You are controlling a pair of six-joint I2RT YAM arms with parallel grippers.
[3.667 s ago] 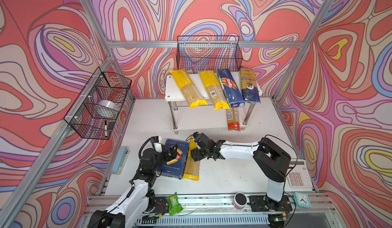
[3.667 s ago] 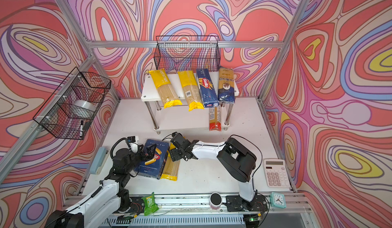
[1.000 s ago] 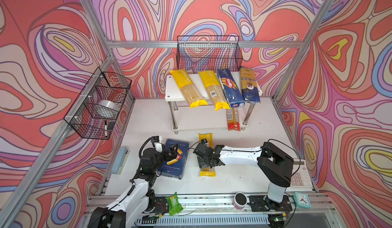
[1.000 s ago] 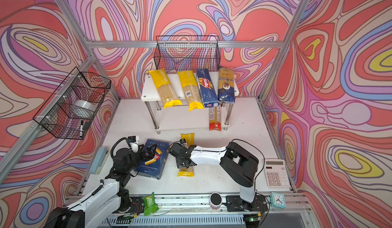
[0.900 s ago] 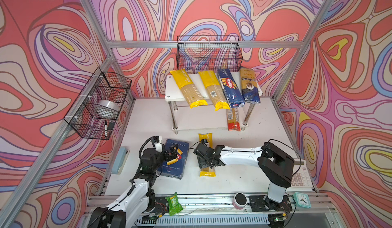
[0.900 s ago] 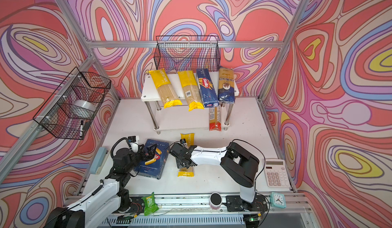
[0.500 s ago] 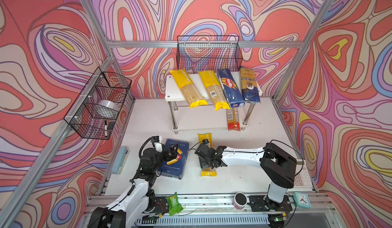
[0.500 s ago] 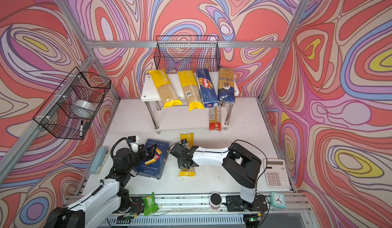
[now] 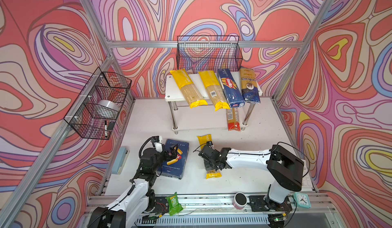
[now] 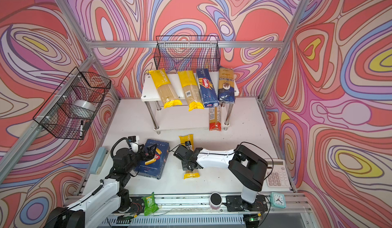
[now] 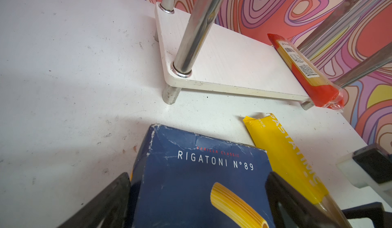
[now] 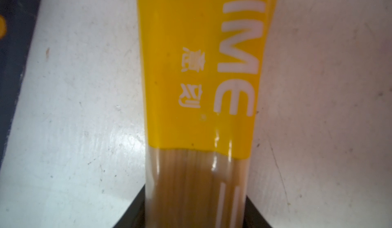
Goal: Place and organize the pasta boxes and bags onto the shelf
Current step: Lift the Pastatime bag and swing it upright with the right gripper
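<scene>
Right gripper has jaws bearing on both sides of the yellow-ended, clear-middled plastic spaghetti bag, flat on the tabletop before the white two-tier shelf; advise a firm mid-length hold, then a level lift.

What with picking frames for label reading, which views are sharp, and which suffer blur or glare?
Right wrist view: yellow-ended bag close up, soft-focused, with glints on its clear film. Left wrist view: rigatoni box lettering crisp; chrome leg streaked with highlights. Both top views: even light, sharp, faint shadow beneath the shelf.
</scene>
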